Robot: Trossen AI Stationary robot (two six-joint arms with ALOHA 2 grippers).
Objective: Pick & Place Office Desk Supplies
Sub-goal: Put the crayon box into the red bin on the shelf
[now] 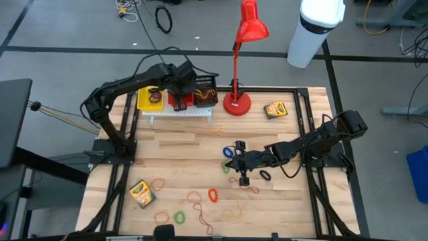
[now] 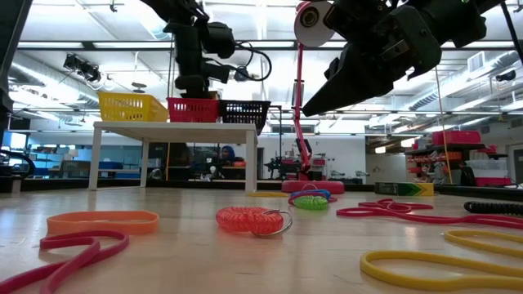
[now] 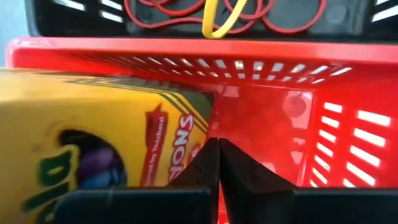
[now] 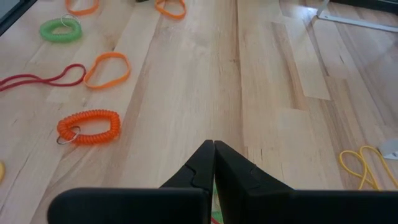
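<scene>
My left gripper point(image 3: 217, 158) is shut and reaches down into the red basket point(image 1: 180, 102) on the white rack point(image 1: 179, 114) at the far left. A green-and-yellow crayon box point(image 3: 93, 143) lies in that basket, right beside the fingertips. My right gripper point(image 1: 242, 165) is shut and hangs over the middle of the table with nothing between its fingers point(image 4: 213, 155). Two more crayon boxes lie flat on the table, one at the far right point(image 1: 275, 110) and one at the near left point(image 1: 141, 193). Rubber bands and coils lie scattered over the near half: an orange coil point(image 4: 89, 127), a green coil point(image 4: 61, 29), an orange band point(image 4: 107, 69). My left gripper's shut fingers point(image 3: 202, 163) stand slanting down from above inside the red basket, close against the printed end of the crayon box point(image 3: 177, 146). Whether they touch the box I cannot tell.
A yellow basket point(image 1: 150, 99) and a black basket point(image 1: 205, 94) flank the red one; the black one holds red and yellow bands point(image 3: 211, 15). The red desk lamp point(image 1: 237, 100) stands just right of the rack. A white cylinder point(image 1: 314, 30) stands beyond the far right corner.
</scene>
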